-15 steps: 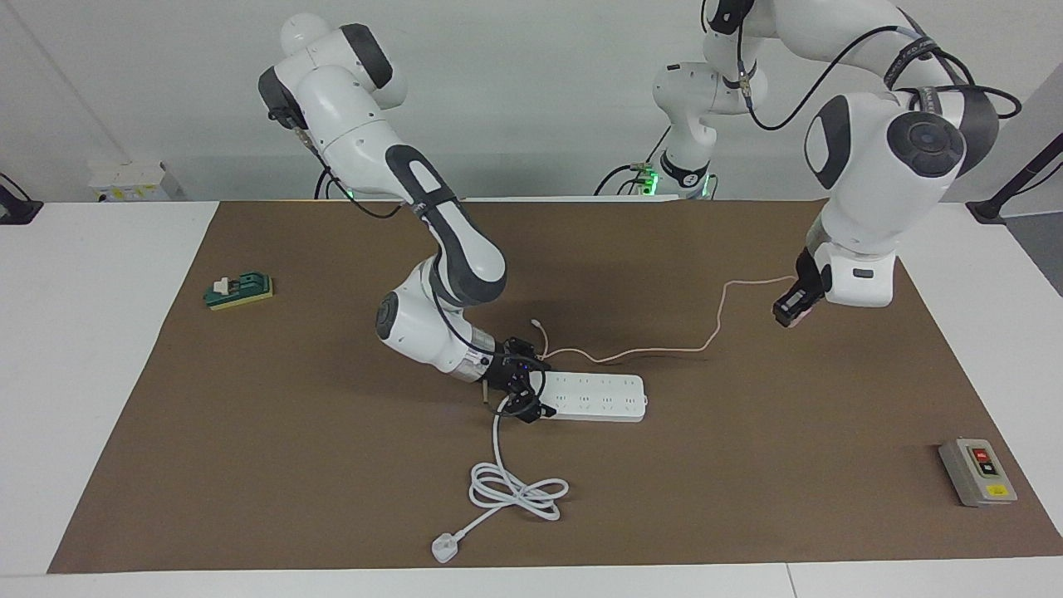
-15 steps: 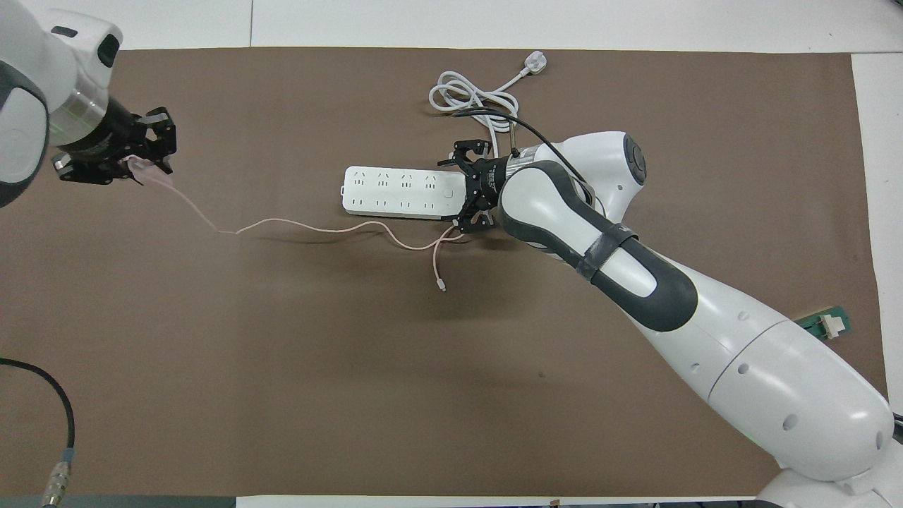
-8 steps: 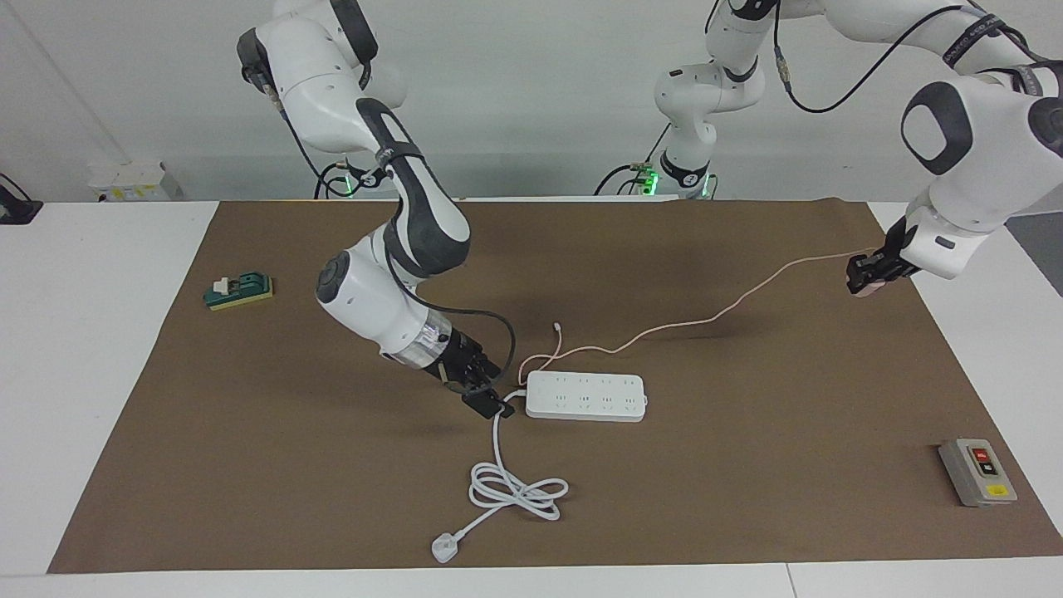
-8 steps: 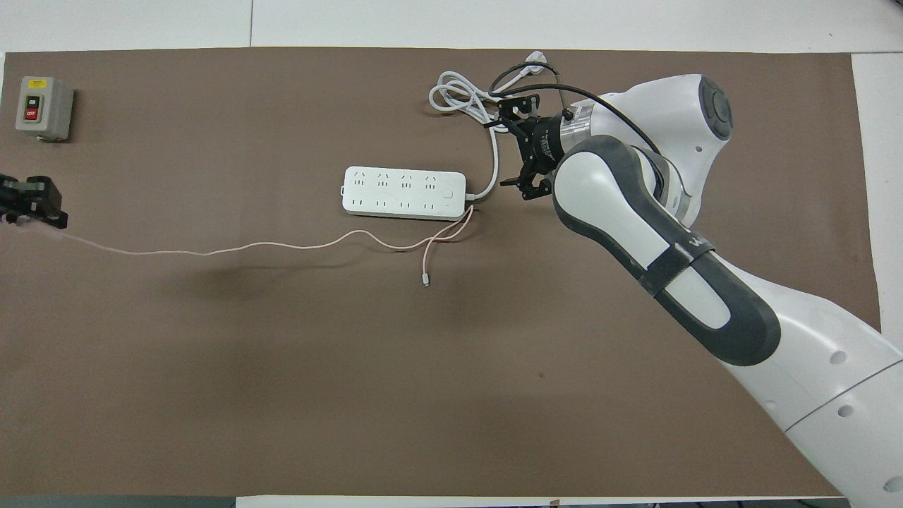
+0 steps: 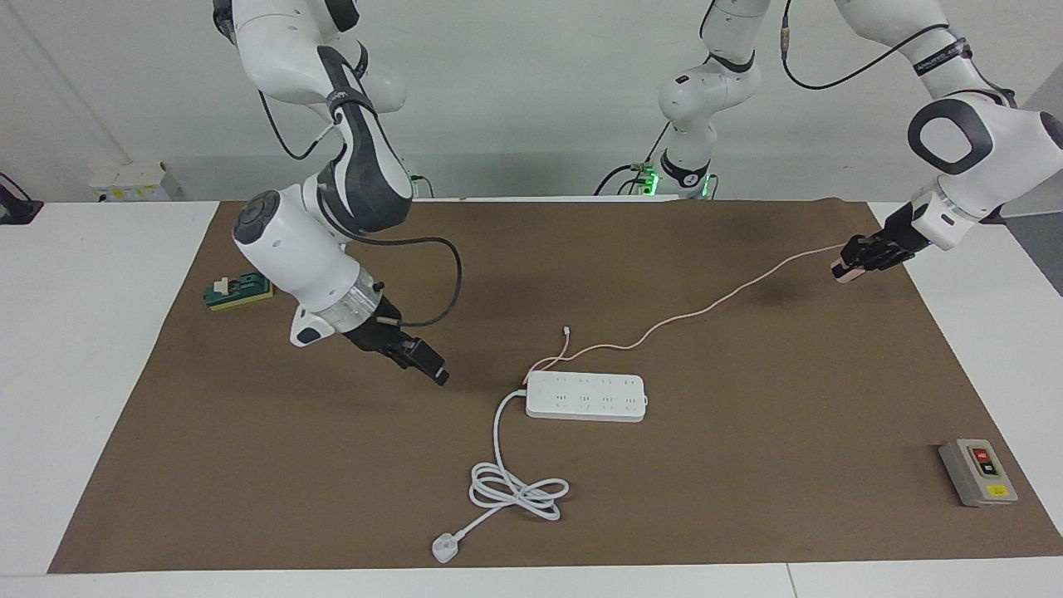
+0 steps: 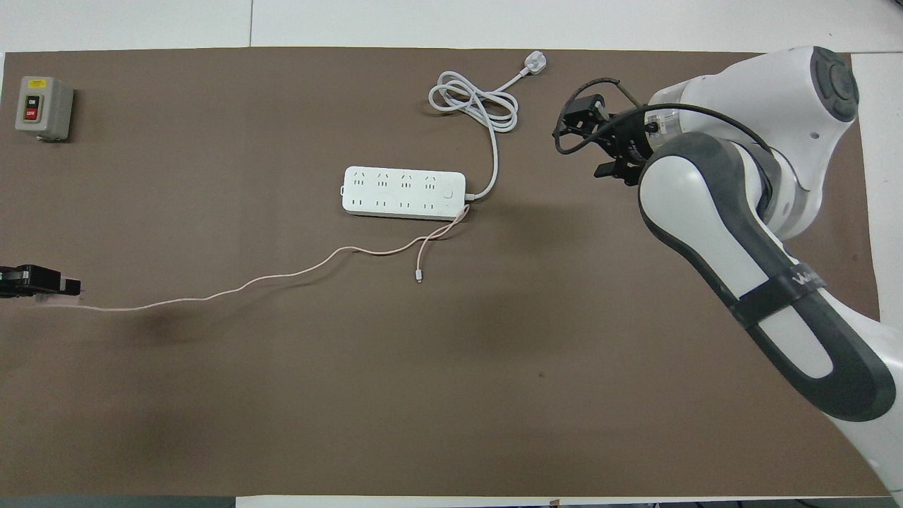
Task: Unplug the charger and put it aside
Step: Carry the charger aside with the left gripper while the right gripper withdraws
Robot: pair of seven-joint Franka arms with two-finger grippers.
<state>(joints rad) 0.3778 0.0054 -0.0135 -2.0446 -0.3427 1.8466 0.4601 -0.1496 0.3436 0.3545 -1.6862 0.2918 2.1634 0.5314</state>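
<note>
Gripping charger [image 5: 845, 272], left gripper [image 5: 855, 259] prob. shut, edge-cropped overhead.

Little could be read. The grey switch box [image 6: 42, 108], at the corner of the bench farthest from the robots at the left arm's end, carried two buttons: the black one looked to read "ON" and the red one "OFF", under a yellow sticker whose print was too small to make out. Pale lettering on the right arm's dark band [image 6: 796, 279] was not legible.
</note>
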